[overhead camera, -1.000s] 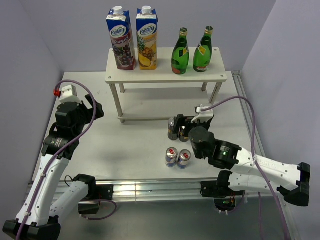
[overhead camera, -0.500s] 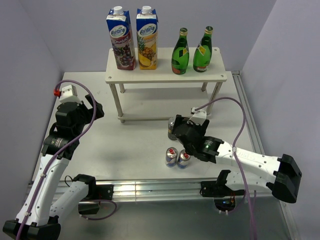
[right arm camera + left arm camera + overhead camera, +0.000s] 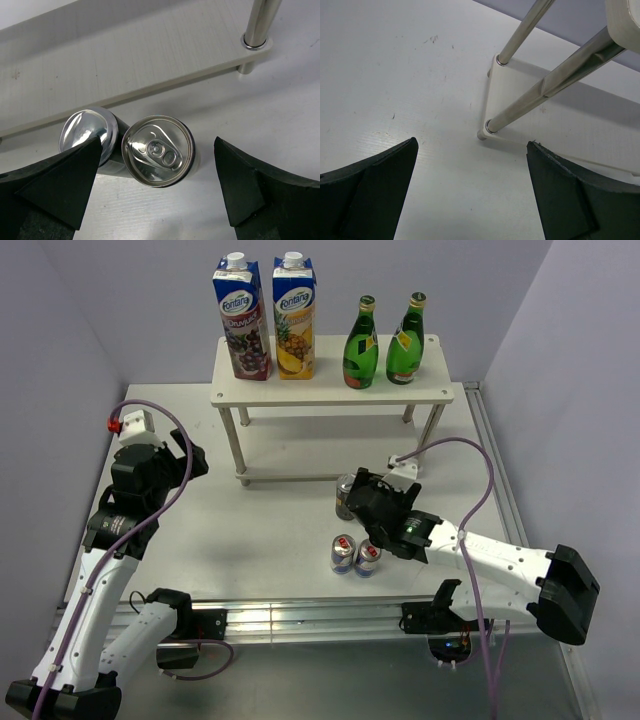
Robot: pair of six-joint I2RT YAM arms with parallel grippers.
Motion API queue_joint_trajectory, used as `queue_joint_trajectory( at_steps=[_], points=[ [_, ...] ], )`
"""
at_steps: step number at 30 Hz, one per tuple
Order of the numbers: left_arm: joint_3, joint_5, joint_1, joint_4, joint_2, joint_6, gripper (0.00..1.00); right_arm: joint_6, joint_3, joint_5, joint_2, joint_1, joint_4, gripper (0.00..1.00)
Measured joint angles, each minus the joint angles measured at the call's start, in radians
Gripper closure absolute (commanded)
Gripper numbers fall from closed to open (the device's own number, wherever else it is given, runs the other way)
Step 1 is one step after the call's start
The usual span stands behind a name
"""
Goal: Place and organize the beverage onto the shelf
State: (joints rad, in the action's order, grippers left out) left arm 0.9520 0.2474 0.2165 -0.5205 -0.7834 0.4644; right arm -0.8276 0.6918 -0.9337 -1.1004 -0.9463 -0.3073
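Observation:
The white shelf point(image 3: 440, 392) stands at the back, with two green bottles point(image 3: 361, 345) point(image 3: 405, 340) on its top board. Two dark cans stand in front of its lower board point(image 3: 125, 65). In the right wrist view one can point(image 3: 158, 150) sits between my open right gripper's fingers and the other point(image 3: 82, 131) is by the left finger. My right gripper point(image 3: 372, 502) hovers over them and hides one can in the top view; the other point(image 3: 345, 495) shows. Two slim blue-and-silver cans point(image 3: 343, 553) point(image 3: 369, 557) stand nearer me. My left gripper point(image 3: 185, 462) is open and empty.
Two tall juice cartons point(image 3: 243, 320) point(image 3: 294, 315) stand on the left of the top board. The left wrist view shows two metal shelf legs point(image 3: 542, 90) and the lower board's corner point(image 3: 492, 70). A shelf leg point(image 3: 257, 25) stands right of the dark cans.
My right arm has stretched out and lowered, bringing its gripper down over the two dark cans. The left arm has not moved.

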Motion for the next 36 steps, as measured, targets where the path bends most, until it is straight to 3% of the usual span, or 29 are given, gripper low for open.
queue_joint_trajectory(
  at_steps=[11,23,36],
  points=[
    [0.0,0.0,0.0,0.0,0.0,0.0,0.03,-0.067,-0.017,-0.009,0.018,0.002,-0.016,0.0],
    [0.0,0.0,0.0,0.0,-0.014,0.0,0.03,0.002,-0.077,0.038,0.16,0.002,-0.027,0.0],
    [0.0,0.0,0.0,0.0,-0.014,0.0,0.03,-0.001,-0.098,0.089,0.029,0.002,-0.002,0.0]
  ],
)
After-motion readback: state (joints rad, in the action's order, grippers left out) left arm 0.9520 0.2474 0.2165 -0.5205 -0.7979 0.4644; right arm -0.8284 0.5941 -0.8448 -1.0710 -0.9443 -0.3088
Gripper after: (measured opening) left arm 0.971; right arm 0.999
